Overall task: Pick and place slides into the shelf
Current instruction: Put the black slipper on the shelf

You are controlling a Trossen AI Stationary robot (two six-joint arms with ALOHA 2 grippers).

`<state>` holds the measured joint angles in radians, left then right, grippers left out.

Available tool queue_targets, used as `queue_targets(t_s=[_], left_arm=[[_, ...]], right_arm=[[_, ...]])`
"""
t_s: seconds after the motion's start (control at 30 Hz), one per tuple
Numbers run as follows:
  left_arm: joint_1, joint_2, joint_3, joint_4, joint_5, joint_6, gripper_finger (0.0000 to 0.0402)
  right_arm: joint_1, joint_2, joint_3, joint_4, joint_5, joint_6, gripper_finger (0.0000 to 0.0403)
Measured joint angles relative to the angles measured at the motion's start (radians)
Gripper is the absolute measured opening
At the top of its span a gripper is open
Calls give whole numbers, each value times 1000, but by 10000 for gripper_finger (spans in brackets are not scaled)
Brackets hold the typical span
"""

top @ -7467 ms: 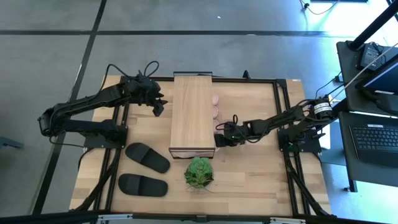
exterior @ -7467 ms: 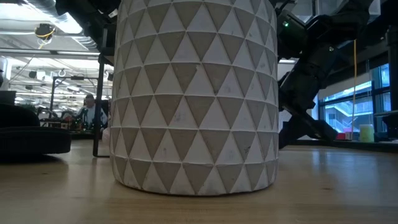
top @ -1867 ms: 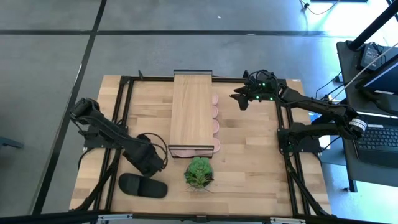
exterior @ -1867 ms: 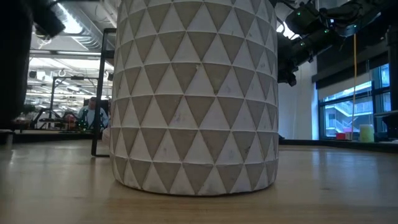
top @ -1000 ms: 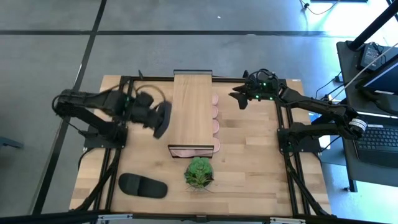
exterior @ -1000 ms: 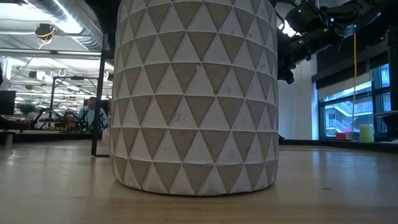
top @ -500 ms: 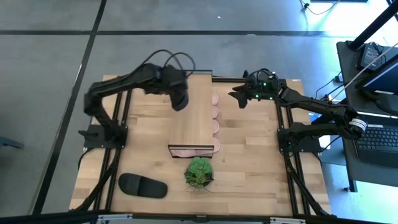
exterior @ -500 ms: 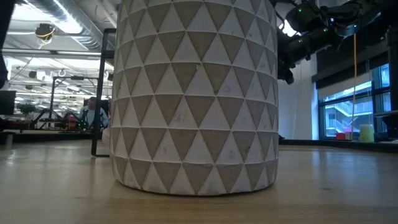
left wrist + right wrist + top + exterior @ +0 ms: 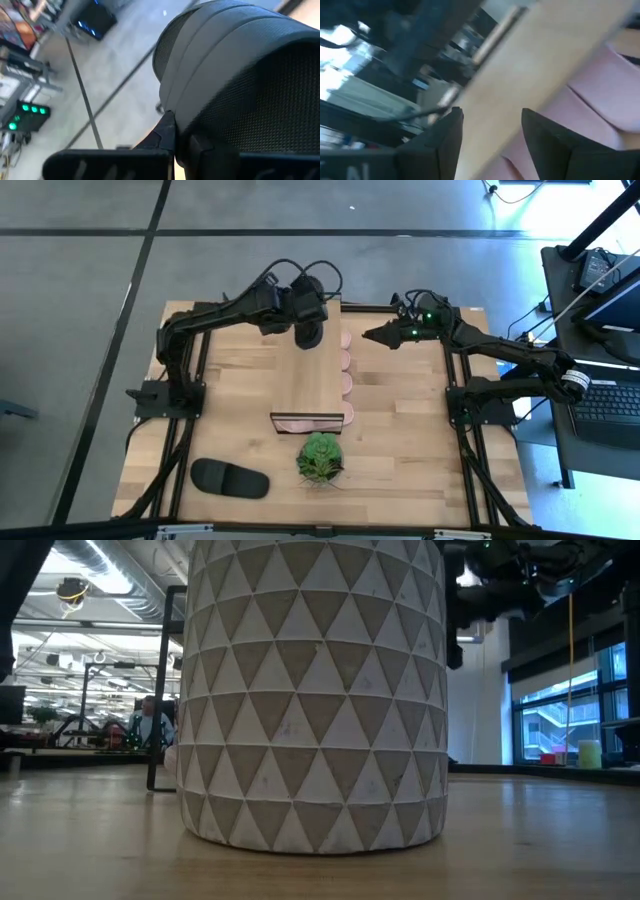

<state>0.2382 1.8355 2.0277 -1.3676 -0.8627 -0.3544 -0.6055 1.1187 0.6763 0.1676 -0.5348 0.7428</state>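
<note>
High view: the shelf (image 9: 309, 365) stands mid-table and serves as the reference. Four pale pink slides (image 9: 346, 362) show their ends along its right edge and at its near end, so they are judged stowed. One black slide (image 9: 230, 478) lies on the tabletop (image 9: 400, 440), well apart from the shelf toward its near left. The left gripper (image 9: 309, 330) hangs over the shelf's far end, clamped on a second black slide (image 9: 309, 337). The right gripper (image 9: 372, 335) hovers just beside the shelf's far right, fingers spread, holding nothing.

Low view: a patterned plant pot (image 9: 312, 690) fills the frame; the shelf is hidden.

Left wrist view: the black slide's strap (image 9: 240, 90) fills the view, pinched between shut fingers.

Right wrist view: spread fingers (image 9: 542, 137) face the shelf plank (image 9: 545, 55) and a pink slide (image 9: 590, 95).

Judgement: four stowed, one in transit, one left to collect.
</note>
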Motion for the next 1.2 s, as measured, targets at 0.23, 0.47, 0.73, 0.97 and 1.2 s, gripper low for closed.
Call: queue_targets(t_s=[0.23,0.47,0.73,0.97,1.2], left_arm=[[1,0,0,225,-133,203,1],[1,0,0,461,-151,369,1],[2,30,1,515,-183,420,1],[2,48,0,555,-200,446,1],[2,47,0,617,-202,445,1]], right_arm=[[71,0,0,240,9,94,202],[127,0,0,280,183,88,202],[202,0,0,363,360,54,202],[250,0,0,375,461,15,202],[271,0,0,382,507,12,202]])
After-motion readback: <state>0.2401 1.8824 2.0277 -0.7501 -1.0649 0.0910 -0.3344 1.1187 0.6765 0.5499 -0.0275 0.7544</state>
